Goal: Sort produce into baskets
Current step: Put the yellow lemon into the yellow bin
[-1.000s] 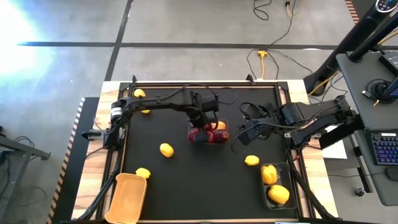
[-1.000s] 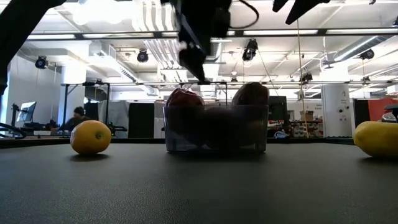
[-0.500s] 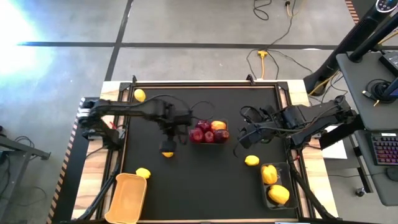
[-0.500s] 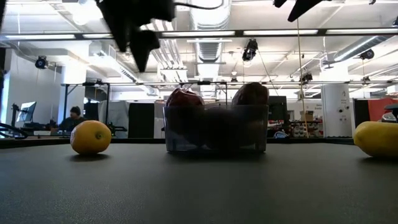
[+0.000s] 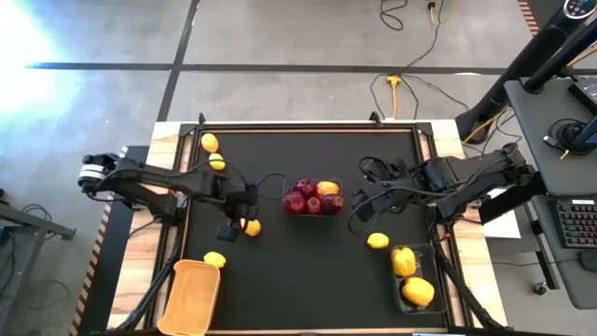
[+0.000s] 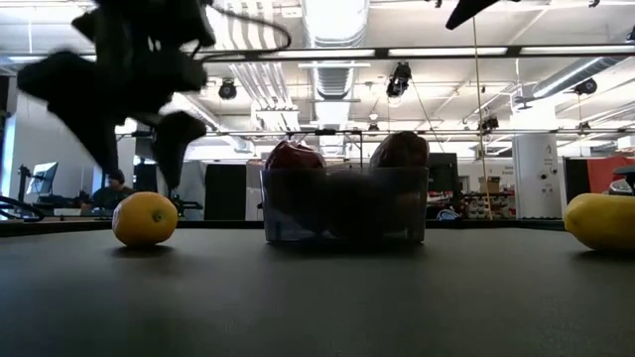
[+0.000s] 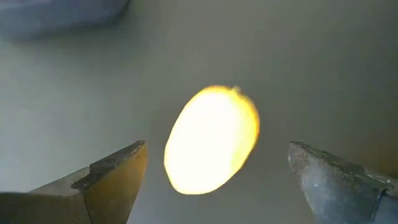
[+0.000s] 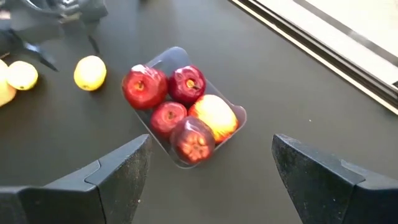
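Note:
My left gripper (image 5: 235, 225) is open just above a yellow lemon (image 5: 250, 226) that rests on the black mat. In the left wrist view the lemon (image 7: 211, 140) lies between the two spread fingers, which do not touch it. In the low view the gripper (image 6: 134, 159) hangs over the lemon (image 6: 145, 218). The clear basket (image 5: 313, 198) holds several red fruits and one red-yellow one. My right gripper (image 5: 359, 205) is open and empty, right of the clear basket (image 8: 183, 115).
A yellow-orange bin (image 5: 191, 297) stands at the near left with a lemon (image 5: 215, 259) beside it. A dark bin (image 5: 410, 275) at the near right holds yellow peppers, with a lemon (image 5: 377, 241) near it. Two lemons (image 5: 213, 151) lie at the far left.
My left gripper has swung from above the clear basket toward the table's left and near side, and has come down over the lemon. The basket and the fruits have stayed where they were.

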Action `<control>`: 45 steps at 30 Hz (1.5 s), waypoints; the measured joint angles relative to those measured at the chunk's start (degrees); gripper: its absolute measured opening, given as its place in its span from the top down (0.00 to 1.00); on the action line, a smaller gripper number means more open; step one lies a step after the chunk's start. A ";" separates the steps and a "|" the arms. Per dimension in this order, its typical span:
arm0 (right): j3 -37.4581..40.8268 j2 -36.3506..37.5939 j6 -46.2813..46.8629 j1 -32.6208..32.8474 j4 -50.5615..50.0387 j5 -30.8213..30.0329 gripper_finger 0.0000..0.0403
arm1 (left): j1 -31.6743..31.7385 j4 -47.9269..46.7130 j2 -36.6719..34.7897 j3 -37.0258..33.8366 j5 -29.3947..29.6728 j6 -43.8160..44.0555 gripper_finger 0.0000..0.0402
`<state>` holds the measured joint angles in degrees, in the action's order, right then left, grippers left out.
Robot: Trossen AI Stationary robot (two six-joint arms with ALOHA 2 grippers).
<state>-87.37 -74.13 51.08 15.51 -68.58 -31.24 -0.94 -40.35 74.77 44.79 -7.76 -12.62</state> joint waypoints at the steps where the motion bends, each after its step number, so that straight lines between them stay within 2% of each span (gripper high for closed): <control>1: 0.00 0.00 0.18 0.00 0.14 0.02 0.19 | 0.10 0.60 0.15 -1.01 0.38 0.32 0.07; 9: 0.00 0.00 1.37 0.00 0.29 0.11 0.19 | 0.07 8.45 4.57 -4.73 -0.29 -0.83 0.07; 15: 0.00 0.00 1.41 0.00 0.31 0.01 0.19 | -0.14 9.07 10.88 -4.58 -0.19 -0.35 0.10; 18: 0.00 0.00 1.64 0.00 0.43 -0.32 0.19 | -0.08 9.09 13.03 -3.47 0.09 -0.01 0.17; 25: 0.13 0.00 2.96 0.00 0.96 -0.35 0.19 | -0.06 7.31 14.18 -1.16 1.17 3.63 0.42; 27: 0.28 -0.02 2.92 0.00 1.31 -0.37 0.19 | -0.15 5.64 13.49 0.03 0.57 5.83 0.44; 30: 0.68 -0.02 2.94 0.00 1.73 -1.44 0.19 | -0.17 4.20 11.35 2.32 0.16 10.45 0.44; 33: 1.61 -0.02 2.79 0.00 2.23 -3.28 0.19 | -0.59 -1.98 9.13 5.00 0.22 14.86 0.42; 37: 3.42 -0.02 -3.14 0.00 7.47 -2.44 0.19 | -3.29 -9.88 3.39 8.09 -0.46 22.60 0.40; 41: 4.76 -0.02 -11.96 0.00 14.29 -1.31 0.19 | -9.88 -17.14 -3.01 10.18 -2.78 36.85 0.41; 45: 5.33 -0.04 -21.95 -0.28 18.71 -1.35 0.19 | -19.48 -24.82 -6.44 13.66 -6.37 53.42 0.41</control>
<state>-82.04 -74.17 29.12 15.22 -49.87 -32.59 -20.42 -65.17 68.33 58.46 -14.13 40.80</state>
